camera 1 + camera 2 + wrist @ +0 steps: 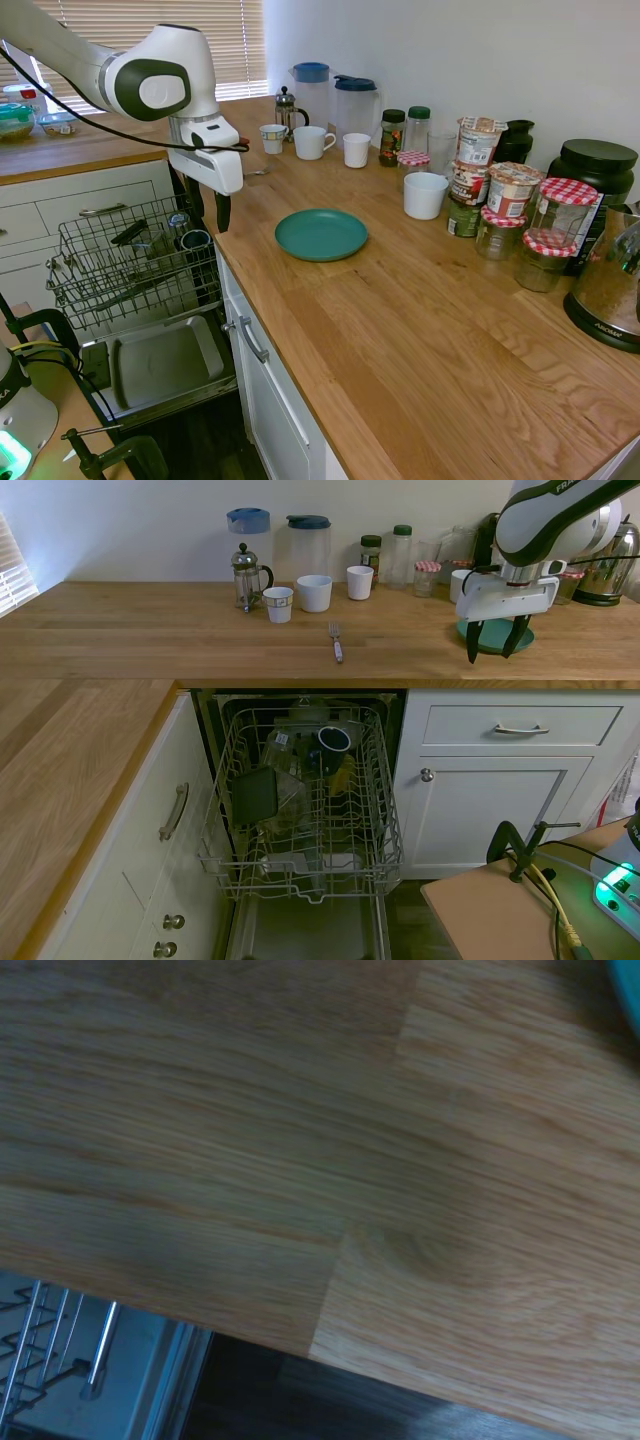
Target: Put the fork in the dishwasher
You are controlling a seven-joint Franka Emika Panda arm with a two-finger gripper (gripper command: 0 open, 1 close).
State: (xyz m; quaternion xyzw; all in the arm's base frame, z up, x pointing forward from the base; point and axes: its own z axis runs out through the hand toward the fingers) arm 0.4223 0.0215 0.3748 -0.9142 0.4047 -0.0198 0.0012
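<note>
While the gripper [493, 639] hangs over the front edge of the worktop [150, 630] with its fingers [473, 640] spread and nothing between them, the fork [336, 641] lies well apart from it — flat on the wood, tines toward the wall, handle toward the front edge. In the second exterior view the fork sits at about 9 o'clock from the gripper, and at 5 o'clock from the white mug [314, 592] in the row of cups by the wall. In the first exterior view only a sliver of it shows [257, 172], just past the arm's wrist. A teal plate [321, 234] rests on the worktop right beside the gripper, partly behind it in the second exterior view.

Below the worktop the dishwasher [300, 810] stands open, its door panel [165, 362] folded down and its wire rack [300, 825] pulled out, holding a dark mug [333, 740] and a few other items. From the fork the rack lies at 6 o'clock. The wrist view shows blurred wood grain, with a corner of the rack [40, 1345] past the worktop's edge.
</note>
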